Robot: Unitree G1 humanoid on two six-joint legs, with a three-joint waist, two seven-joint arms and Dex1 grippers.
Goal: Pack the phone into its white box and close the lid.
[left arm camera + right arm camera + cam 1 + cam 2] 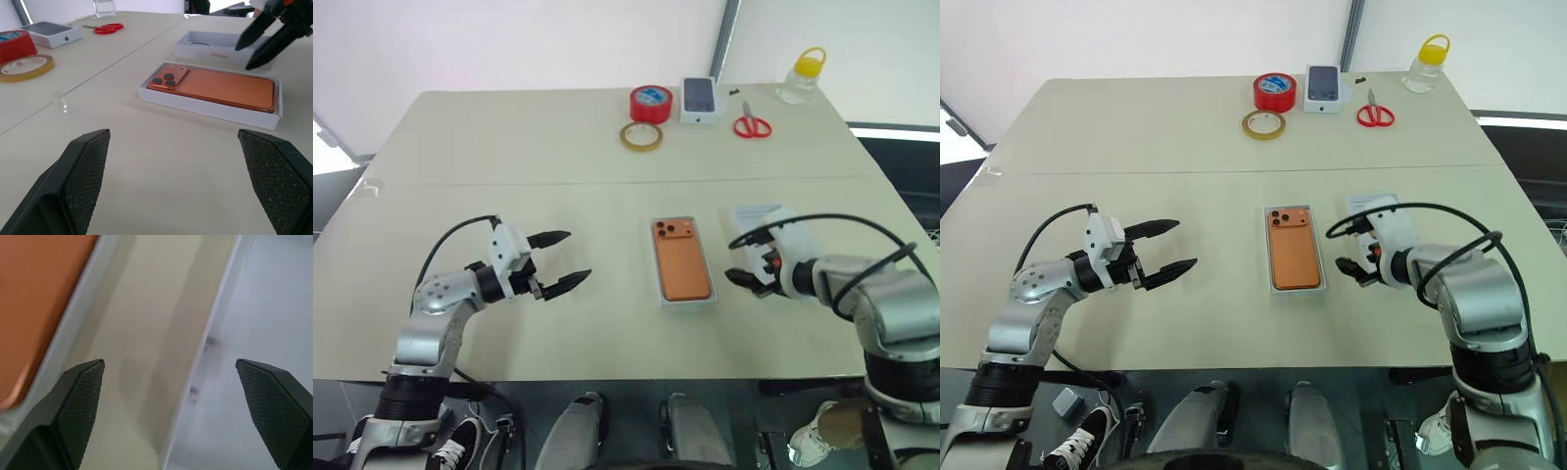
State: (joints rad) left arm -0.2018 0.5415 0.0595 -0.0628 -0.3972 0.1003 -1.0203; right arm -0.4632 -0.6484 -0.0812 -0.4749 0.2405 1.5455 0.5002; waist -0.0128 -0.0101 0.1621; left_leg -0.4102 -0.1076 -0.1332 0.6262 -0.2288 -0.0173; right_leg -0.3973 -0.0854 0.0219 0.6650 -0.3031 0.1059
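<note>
The phone (682,259) lies face down in the white box (210,108), its camera cluster at the far end, in the middle of the table (509,147). So the packing part looks done, and what remains is the lid. The lid (215,46) lies upturned just to the right of the box, a narrow strip of table between them. The right gripper (751,274) hangs above that gap, tilted downward, fingers spread wide and empty. The left gripper (562,260) hovers well off to the left of the box, level, also spread wide with nothing in it. Next, I'd guess, the right gripper must take the lid by one wall, turn it over and lower it squarely onto the box; the left could steady the tray. Tape rolls, scissors and a small carton sit along the far edge.
</note>
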